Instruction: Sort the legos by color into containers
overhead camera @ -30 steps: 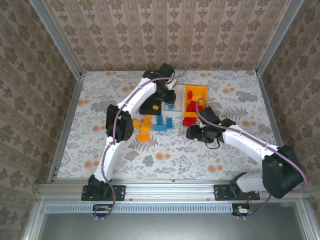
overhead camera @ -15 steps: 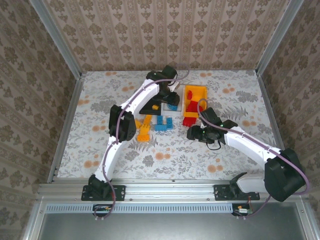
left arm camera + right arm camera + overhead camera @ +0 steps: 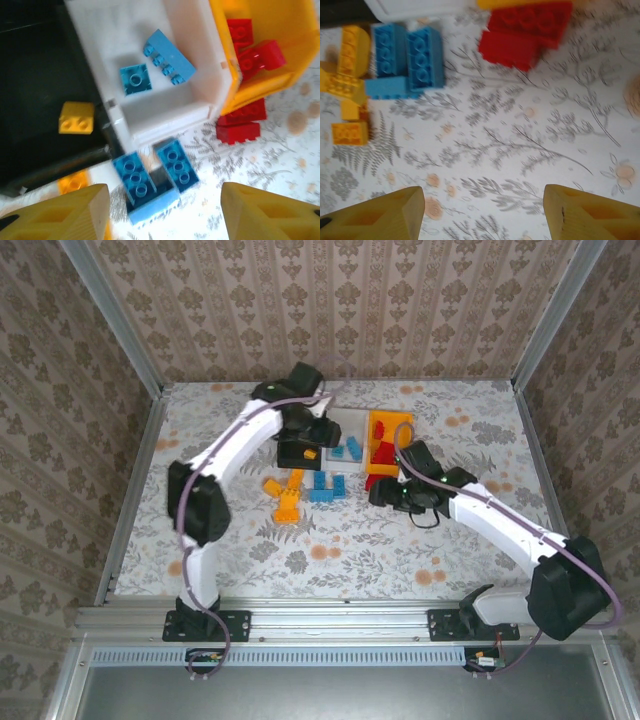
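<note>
The left tool (image 3: 165,212) is apart and empty, above the white bin (image 3: 165,110) with 2 blue bricks (image 3: 169,56) inside. The right tool (image 3: 484,212) is apart and empty too, over the bench (image 3: 520,150). Loose blue bricks (image 3: 415,57), red bricks (image 3: 527,32) and yellow bricks (image 3: 347,75) lie just beyond it.

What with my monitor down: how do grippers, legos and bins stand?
Left gripper open, empty, by white bin. Right gripper open, empty, over table. Blue legos, red legos loose beside bins.

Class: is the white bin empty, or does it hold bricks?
Not empty. The white bin holds a long blue brick and a square blue brick.
</note>
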Action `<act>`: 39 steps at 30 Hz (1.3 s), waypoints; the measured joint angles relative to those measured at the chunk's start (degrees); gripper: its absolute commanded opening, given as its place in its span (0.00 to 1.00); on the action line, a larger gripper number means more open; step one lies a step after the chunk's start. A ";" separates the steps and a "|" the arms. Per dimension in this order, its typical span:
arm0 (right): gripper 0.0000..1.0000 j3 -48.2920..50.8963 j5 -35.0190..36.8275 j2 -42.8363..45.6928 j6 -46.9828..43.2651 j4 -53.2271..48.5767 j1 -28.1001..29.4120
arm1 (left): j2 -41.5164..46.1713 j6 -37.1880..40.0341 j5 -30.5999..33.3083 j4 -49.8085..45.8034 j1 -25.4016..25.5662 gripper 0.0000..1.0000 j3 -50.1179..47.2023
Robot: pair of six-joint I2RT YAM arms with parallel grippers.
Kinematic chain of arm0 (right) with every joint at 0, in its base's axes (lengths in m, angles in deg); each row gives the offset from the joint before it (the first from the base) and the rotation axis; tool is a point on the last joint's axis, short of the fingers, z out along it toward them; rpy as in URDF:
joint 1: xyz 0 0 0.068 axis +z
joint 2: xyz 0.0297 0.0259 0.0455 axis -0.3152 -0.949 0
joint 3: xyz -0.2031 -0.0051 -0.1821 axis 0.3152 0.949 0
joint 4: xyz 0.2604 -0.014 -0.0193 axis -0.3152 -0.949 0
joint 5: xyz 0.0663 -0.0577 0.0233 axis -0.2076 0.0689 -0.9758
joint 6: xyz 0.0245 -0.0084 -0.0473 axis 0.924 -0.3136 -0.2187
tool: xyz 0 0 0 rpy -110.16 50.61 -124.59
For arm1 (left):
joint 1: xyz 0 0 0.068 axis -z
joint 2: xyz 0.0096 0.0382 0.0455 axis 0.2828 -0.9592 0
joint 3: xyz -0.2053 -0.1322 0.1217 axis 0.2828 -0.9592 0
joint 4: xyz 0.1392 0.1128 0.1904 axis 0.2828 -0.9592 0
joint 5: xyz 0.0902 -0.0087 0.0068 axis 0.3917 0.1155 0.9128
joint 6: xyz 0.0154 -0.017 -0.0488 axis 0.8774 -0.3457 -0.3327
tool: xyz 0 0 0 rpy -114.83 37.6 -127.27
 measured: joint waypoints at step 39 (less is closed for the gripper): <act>0.52 -40.11 9.64 -44.92 -7.87 -10.49 9.22 | 46.40 -9.38 -11.69 19.98 -16.37 0.67 -61.31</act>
